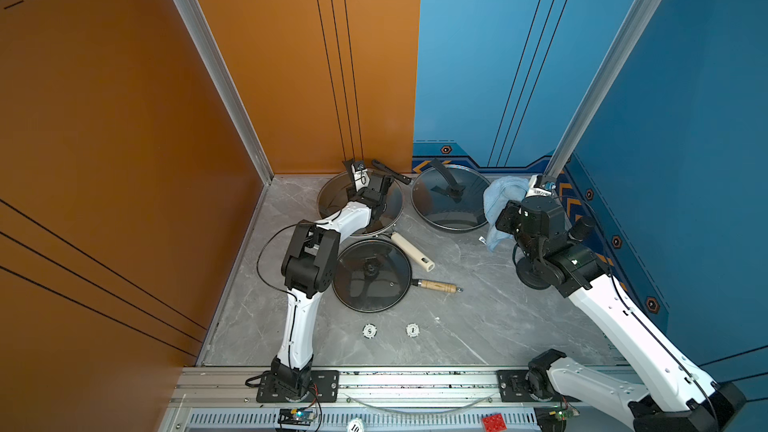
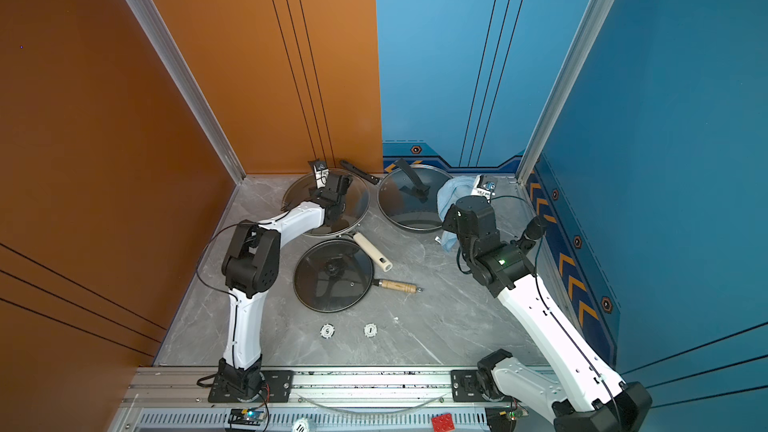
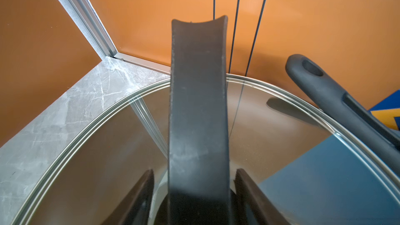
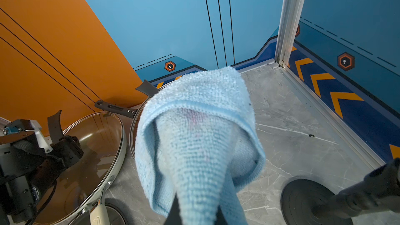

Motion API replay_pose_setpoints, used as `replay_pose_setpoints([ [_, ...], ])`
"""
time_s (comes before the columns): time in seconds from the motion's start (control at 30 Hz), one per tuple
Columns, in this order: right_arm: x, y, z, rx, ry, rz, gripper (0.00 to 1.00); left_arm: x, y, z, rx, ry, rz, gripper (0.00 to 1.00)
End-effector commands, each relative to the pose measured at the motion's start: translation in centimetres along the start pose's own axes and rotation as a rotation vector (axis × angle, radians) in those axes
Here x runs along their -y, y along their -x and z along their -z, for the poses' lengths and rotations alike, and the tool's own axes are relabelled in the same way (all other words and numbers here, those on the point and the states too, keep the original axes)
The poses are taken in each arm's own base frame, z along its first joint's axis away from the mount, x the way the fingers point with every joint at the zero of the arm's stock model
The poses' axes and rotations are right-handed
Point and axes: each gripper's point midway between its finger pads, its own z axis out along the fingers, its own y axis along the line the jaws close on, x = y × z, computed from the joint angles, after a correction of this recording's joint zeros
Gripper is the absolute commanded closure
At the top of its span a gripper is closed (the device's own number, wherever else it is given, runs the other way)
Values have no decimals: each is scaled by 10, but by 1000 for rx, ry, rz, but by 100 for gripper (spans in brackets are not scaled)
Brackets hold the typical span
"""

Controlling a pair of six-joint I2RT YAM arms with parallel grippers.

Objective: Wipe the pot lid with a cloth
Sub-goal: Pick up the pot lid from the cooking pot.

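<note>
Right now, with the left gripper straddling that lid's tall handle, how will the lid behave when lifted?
Likely stiff and fairly heavy: the lid is wide glass with a metal rim. It may tilt in the grip, since the handle is a tall narrow strip. Fragile too: set down gently.

Your left hand point(image 2: 332, 191) sits over the far-left glass lid point(image 2: 357, 201). Your right hand point(image 2: 459, 218) holds the light-blue cloth point(image 2: 451, 195) beside the neighbouring lid point(image 2: 409, 209).
</note>
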Motion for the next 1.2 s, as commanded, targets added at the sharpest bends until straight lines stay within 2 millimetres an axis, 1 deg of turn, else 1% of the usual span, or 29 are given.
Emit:
replay_pose_setpoints([
  [0.0,3,13,3,23,-26,-4,97,-13,-17,-12,-2,63,4,46],
  [0.2,4,12,1,13,-32,2,97,-17,-23,-15,7,72,47,62],
  [0.23,4,11,1,12,-30,2,97,-18,-24,-16,5,75,54,67],
  [0.33,4,11,2,14,-28,-3,97,-19,-21,-14,8,73,66,77],
  [0.43,4,10,1,15,-24,-11,97,-22,-5,-3,30,62,92,78],
  [0.5,4,9,1,18,-17,-20,97,-24,9,5,47,52,115,79],
  [0.53,3,8,0,17,-13,-24,96,-23,17,9,55,39,120,81],
  [0.63,1,6,-3,17,3,-36,96,-20,42,27,83,-5,123,83],
  [0.77,-6,6,-12,13,39,-50,97,-26,79,58,121,-59,143,85],
  [0.87,-12,8,-20,7,76,-64,96,-44,105,80,125,-61,161,86],
  [0.9,-16,7,-25,1,96,-70,96,-53,113,89,117,-57,171,85],
  [0.97,-23,9,-32,-7,130,-81,96,-66,127,104,103,-69,183,85],
  [1.03,-33,13,-40,-10,175,-90,96,-81,130,119,58,-82,173,85],
  [1.07,-38,15,-43,-13,197,-93,96,-84,133,125,43,-112,183,85],
  [1.13,-53,20,-51,-24,253,-91,96,-97,139,141,-7,-163,216,85],
  [1.17,-60,23,-53,-28,280,-88,96,-102,139,146,-35,-193,238,85],
])
